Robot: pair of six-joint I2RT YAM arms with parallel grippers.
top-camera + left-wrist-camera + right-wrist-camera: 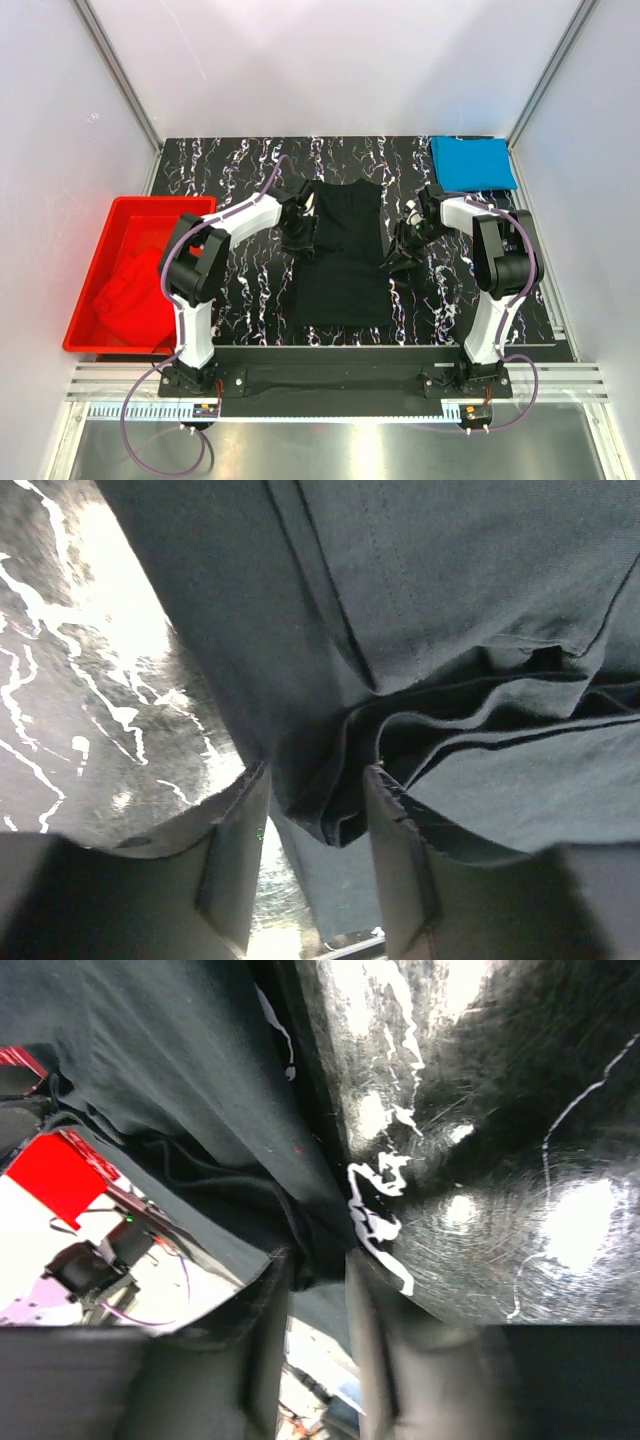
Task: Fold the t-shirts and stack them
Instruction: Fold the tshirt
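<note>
- From above and behind the arm bases [195, 378], we look down over the whole black, white-veined marble-patterned tabletop [250, 300].
- Our left wrist view faces a black soft fabric t-shirt [450, 610] from very close.
- Our right wrist view, equally close, shares that shirt and tabletop.

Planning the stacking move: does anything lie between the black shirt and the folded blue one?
Nothing visible lies between black shirt and blue shirt; only the right gripper sits on that side.
</note>
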